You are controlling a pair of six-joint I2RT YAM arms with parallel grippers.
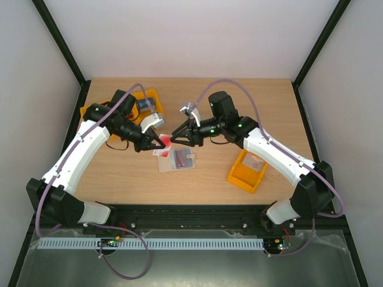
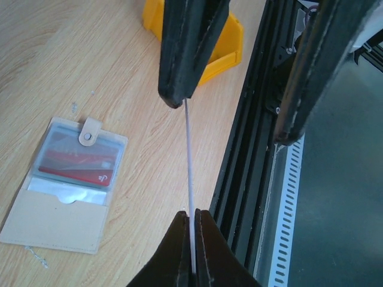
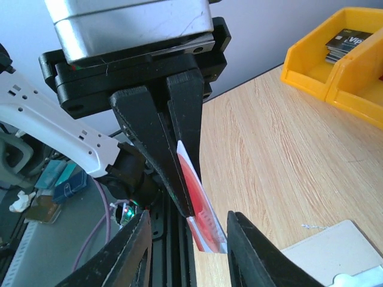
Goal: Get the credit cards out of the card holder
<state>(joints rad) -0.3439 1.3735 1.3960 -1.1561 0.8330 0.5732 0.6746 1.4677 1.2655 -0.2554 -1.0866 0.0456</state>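
From above, the left hand (image 1: 158, 142) and the right hand (image 1: 175, 136) meet tip to tip over the middle of the counter (image 1: 119, 173). The left one is pinched on a white card (image 1: 164, 141) with a red patch. The card holder (image 1: 178, 160) lies open and flat on the counter just to the near side of them. Two yellow bins sit at the far left and another (image 1: 241, 176) at the near right. In the left wrist view, the left hand (image 2: 192, 251) is closed tight on the white card (image 2: 189, 161), which is seen edge-on as a thin line. The right hand's fingers (image 2: 188, 48) straddle the card's far end with their jaws apart. One finger is right at the card; whether it touches cannot be told. The card holder (image 2: 66, 191) lies to the left with a dark red card (image 2: 78, 167) in its clear sleeve. In the right wrist view, the right hand (image 3: 185, 251) is partly open, and the corner of the white card (image 3: 200, 209) sits between its fingers. The left hand's black fingers (image 3: 161, 155) clamp that card from above. A corner of the card holder (image 3: 335, 251) shows at the lower right.
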